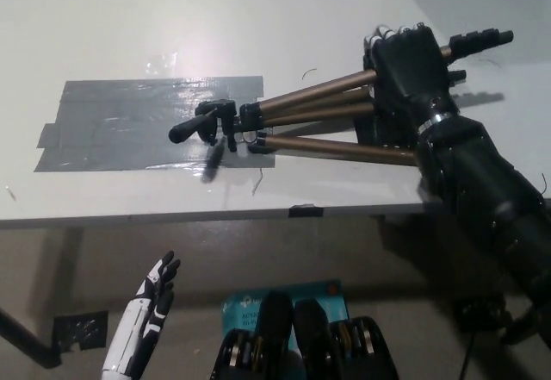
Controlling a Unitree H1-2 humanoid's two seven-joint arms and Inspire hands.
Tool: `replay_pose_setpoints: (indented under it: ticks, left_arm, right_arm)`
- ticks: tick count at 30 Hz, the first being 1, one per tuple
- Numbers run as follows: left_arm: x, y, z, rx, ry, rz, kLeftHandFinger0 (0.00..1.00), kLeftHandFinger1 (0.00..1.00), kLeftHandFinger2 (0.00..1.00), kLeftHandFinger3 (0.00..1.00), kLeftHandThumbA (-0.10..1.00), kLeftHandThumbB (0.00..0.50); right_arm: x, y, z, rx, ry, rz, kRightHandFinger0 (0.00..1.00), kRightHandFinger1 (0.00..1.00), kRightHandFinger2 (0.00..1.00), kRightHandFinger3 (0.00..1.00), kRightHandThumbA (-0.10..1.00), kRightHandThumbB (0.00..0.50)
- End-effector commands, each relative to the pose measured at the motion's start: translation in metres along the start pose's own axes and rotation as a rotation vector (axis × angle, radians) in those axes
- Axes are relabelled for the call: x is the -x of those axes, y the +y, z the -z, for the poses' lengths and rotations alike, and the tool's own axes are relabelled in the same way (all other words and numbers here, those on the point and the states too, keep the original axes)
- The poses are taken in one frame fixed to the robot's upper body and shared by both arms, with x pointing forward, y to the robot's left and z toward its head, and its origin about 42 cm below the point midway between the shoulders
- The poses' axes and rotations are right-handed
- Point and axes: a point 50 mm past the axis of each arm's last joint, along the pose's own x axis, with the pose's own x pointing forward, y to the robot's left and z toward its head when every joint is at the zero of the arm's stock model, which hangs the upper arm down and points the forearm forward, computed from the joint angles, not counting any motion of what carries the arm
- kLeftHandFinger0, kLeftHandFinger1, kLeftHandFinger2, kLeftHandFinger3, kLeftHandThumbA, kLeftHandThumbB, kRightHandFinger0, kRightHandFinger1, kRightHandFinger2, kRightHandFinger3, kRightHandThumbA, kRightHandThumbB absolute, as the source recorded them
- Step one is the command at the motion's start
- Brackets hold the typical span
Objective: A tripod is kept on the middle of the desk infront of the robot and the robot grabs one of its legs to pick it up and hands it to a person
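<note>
Right hand [411, 68]: clenched on tripod [318, 111] legs.
Left hand [145, 313]: idle, spread.
Risk: our far-end grip lets tripod swing, slip.

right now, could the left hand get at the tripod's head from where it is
Probably not as it stands. The left hand hangs open below the desk's front edge, while the tripod lies on top, its legs gripped by the right hand.
</note>
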Motion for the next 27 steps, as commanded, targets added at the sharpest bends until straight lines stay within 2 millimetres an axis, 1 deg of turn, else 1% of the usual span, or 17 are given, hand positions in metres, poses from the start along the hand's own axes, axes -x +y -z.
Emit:
replay_pose_setpoints:
  ticks: [1,2,3,4,7,9,14,15,16,18,21,22,23,26,27]
  left_arm:
    - [-0.006,0.005,-0.008,-0.028,-0.027,0.028,1.0,1.0,1.0,1.0,1.0,0.08]
    - [-0.006,0.005,-0.008,-0.028,-0.025,0.028,1.0,1.0,1.0,1.0,1.0,0.088]
    - [-0.008,0.005,-0.008,-0.03,-0.03,0.026,1.0,1.0,1.0,1.0,1.0,0.078]
    - [-0.009,0.006,-0.008,-0.032,-0.036,0.025,1.0,1.0,1.0,1.0,1.0,0.08]
    - [-0.003,0.004,-0.004,-0.028,-0.028,0.031,1.0,1.0,1.0,1.0,1.0,0.078]
    - [-0.002,0.004,-0.005,-0.023,-0.019,0.035,1.0,1.0,1.0,1.0,1.0,0.061]
    - [-0.001,0.007,-0.004,-0.005,-0.003,0.027,1.0,1.0,1.0,1.0,0.98,0.051]
    - [-0.002,0.008,-0.004,-0.011,-0.005,0.026,1.0,1.0,1.0,1.0,0.98,0.039]
    - [0.0,0.008,-0.003,-0.024,-0.008,0.027,1.0,1.0,1.0,1.0,0.99,0.03]
    - [0.004,0.008,-0.002,-0.029,-0.013,0.026,1.0,1.0,1.0,1.0,1.0,0.039]
    - [0.001,0.008,-0.003,-0.043,-0.019,0.026,1.0,1.0,1.0,1.0,1.0,0.052]
    - [0.002,0.007,-0.003,-0.046,-0.016,0.029,1.0,1.0,1.0,1.0,1.0,0.058]
    - [0.002,0.007,-0.003,-0.049,-0.015,0.032,1.0,1.0,1.0,1.0,1.0,0.045]
    - [0.003,0.006,-0.003,-0.06,-0.024,0.04,1.0,1.0,1.0,1.0,1.0,0.047]
    - [0.002,0.005,-0.003,-0.062,-0.03,0.043,1.0,1.0,1.0,1.0,1.0,0.043]
  right_arm:
    - [-0.036,-0.083,-0.03,-0.193,-0.172,0.428,0.0,0.38,0.73,0.65,-0.1,0.159]
    - [-0.037,-0.087,-0.032,-0.207,-0.177,0.435,0.0,0.38,0.73,0.7,-0.1,0.162]
    - [-0.038,-0.094,-0.034,-0.229,-0.187,0.447,0.0,0.38,0.74,0.78,-0.1,0.165]
    - [-0.038,-0.097,-0.035,-0.237,-0.189,0.449,0.0,0.38,0.74,0.79,-0.1,0.169]
    - [-0.033,-0.103,-0.046,-0.258,-0.196,0.443,0.0,0.36,0.74,0.8,-0.1,0.181]
    - [-0.033,-0.109,-0.052,-0.252,-0.201,0.436,0.0,0.35,0.73,0.8,-0.1,0.185]
    - [-0.041,-0.12,-0.06,-0.235,-0.229,0.413,0.0,0.35,0.74,0.8,-0.1,0.179]
    - [-0.043,-0.12,-0.06,-0.232,-0.231,0.41,0.0,0.34,0.74,0.8,-0.1,0.176]
    - [-0.045,-0.115,-0.06,-0.237,-0.232,0.393,0.0,0.34,0.74,0.79,-0.1,0.176]
    - [-0.045,-0.106,-0.059,-0.224,-0.227,0.373,0.0,0.33,0.73,0.79,-0.1,0.168]
    - [-0.046,-0.096,-0.053,-0.199,-0.217,0.327,0.0,0.32,0.71,0.8,-0.1,0.173]
    - [-0.045,-0.091,-0.051,-0.186,-0.21,0.321,0.0,0.32,0.7,0.8,-0.1,0.191]
    - [-0.045,-0.086,-0.047,-0.173,-0.196,0.301,0.0,0.33,0.71,0.82,-0.1,0.166]
    - [-0.044,-0.077,-0.04,-0.157,-0.173,0.267,0.0,0.36,0.74,0.85,-0.1,0.155]
    - [-0.045,-0.075,-0.036,-0.145,-0.167,0.258,0.0,0.36,0.75,0.85,-0.1,0.168]
